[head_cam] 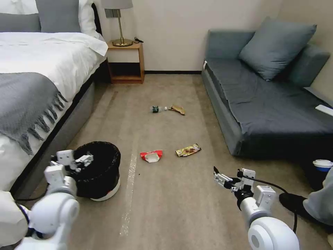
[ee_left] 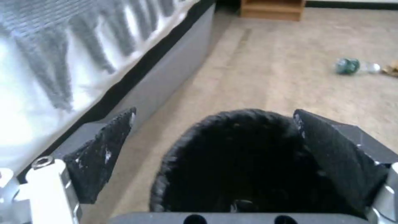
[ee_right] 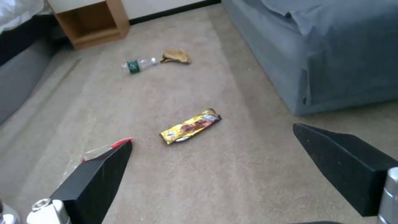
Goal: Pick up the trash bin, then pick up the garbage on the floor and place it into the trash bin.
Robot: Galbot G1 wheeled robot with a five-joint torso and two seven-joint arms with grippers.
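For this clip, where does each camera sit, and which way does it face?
Head: high, looking down the carpet; left claw at the trash bin, right claw open.
Left wrist: over the bin; pads apart.
Right wrist: low, facing the snack packet.
All share the bottle.

Trash bin (head_cam: 99, 170) is showing a crinkled, matt black plastic liner over a smooth whitish base. Carpet (head_cam: 163, 208) is appearing short-piled, matt beige. Snack packet (ee_right: 190, 126) is presenting glossy yellow-brown foil. Bottle (ee_right: 139, 65) is looking clear plastic. Nightstand (head_cam: 125, 62) is showing smooth wood. Left gripper (ee_left: 215, 152) pads are looking rough and black.
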